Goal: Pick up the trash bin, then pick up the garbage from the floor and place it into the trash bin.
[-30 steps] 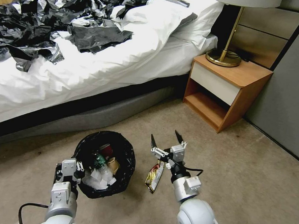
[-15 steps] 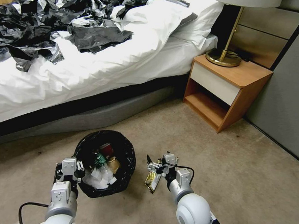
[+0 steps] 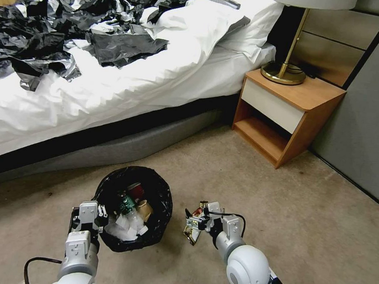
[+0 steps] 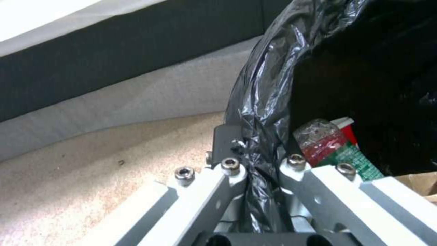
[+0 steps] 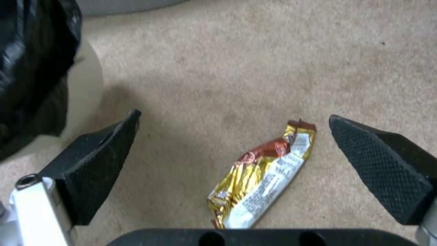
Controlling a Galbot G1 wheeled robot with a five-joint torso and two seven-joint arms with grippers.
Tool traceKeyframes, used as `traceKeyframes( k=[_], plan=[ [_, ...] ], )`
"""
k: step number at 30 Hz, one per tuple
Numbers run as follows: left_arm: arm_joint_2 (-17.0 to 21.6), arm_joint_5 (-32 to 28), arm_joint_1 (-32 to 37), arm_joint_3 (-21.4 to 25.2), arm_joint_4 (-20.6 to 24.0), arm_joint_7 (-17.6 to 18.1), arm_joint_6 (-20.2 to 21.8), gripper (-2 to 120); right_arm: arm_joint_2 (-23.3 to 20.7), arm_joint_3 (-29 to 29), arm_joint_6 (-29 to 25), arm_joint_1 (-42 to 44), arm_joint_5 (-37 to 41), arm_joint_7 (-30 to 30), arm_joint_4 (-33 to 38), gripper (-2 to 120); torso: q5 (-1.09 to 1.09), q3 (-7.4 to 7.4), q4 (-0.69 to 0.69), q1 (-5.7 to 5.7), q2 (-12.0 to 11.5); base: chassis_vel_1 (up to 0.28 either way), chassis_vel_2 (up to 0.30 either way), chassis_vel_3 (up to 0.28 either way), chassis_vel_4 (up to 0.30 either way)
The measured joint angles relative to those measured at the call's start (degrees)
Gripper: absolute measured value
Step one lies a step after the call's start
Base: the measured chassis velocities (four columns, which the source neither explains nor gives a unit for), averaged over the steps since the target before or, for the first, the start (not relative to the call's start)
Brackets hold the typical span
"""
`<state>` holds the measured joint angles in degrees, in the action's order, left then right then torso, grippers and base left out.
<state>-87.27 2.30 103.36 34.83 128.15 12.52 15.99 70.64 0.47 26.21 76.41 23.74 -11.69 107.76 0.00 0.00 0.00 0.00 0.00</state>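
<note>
Left tool (image 4: pixel 255 171) clamped on trash bin (image 3: pixel 130 241) rim, bin beside bed. Right tool (image 5: pixel 232 150) spread wide, hovering over gold wrapper (image 5: pixel 262 179) lying flat on floor (image 5: pixel 237 68). Step: garbage pickup. Next, by judgement: lower, straddle wrapper, close.

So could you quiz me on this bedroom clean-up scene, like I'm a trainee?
1. True or false: the right claw has closed on the crinkled gold foil wrapper.
2. What does the left claw grip?
3. The wrapper lies: A) on the beige carpet B) inside the bin C) on the bed

Key: 1 false, it is open, straddling the wrapper. 2 the black-lined rim of the small round white bin. 3 A.
</note>
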Motion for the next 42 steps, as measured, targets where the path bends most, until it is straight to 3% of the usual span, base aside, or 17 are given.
traceKeyframes(
  k=[27, 42],
  plan=[
    [-0.23, 0.23, -0.23, -0.21, -0.31, -0.12, 0.04, 1, 1.52, -0.37, 2.24, -2.23, 0.66, 0.98, -6.93, 100, 0.00, 0.00, 0.00, 0.00, 0.00, 0.000, 0.000, 0.000, 0.000],
    [-0.43, 0.71, 0.03, -0.26, -0.30, -0.12, -0.04, 1, 7.36, 0.26, -1.66, -8.21, -1.95, 2.95, -21.67, 100, 0.00, 0.00, 0.00, 0.00, -0.01, 0.000, 0.000, 0.000, 0.000]
  ],
)
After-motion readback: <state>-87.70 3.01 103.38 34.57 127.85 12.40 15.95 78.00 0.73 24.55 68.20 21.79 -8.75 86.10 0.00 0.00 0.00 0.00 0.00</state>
